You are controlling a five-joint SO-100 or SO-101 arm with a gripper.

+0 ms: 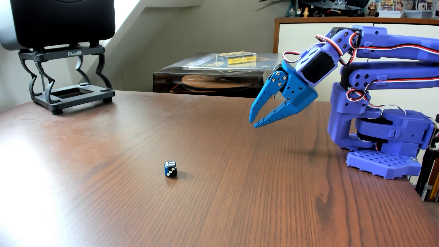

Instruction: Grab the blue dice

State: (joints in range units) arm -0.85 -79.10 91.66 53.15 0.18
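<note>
Blue dice (pixel 170 168) sits alone on the brown wooden table (pixel 213 213), a little left of centre and in the lower half of the frame, with its six-pip face turned up and three pips showing on the side toward me. It is a tiny dark speckled cube with rounded corners. Well apart from it, up and to the right, the bright blue gripper (pixel 252 122) hangs above the table with its tips pointing down and to the left; its two fingers are spread near the base and draw in to a narrow gap at the tips, and they hold nothing. The purple-blue arm (pixel 380 71) reaches in from the right edge, with red, white and black wires looped along it, and its base (pixel 382 163) stands on the table at the right. In the upper left a black speaker (pixel 61 21) rests on a black stand (pixel 69 78) at the table's far corner. Behind the table, near the upper middle, a turntable under a clear cover (pixel 209 80) carries a yellow case (pixel 236 57).
</note>
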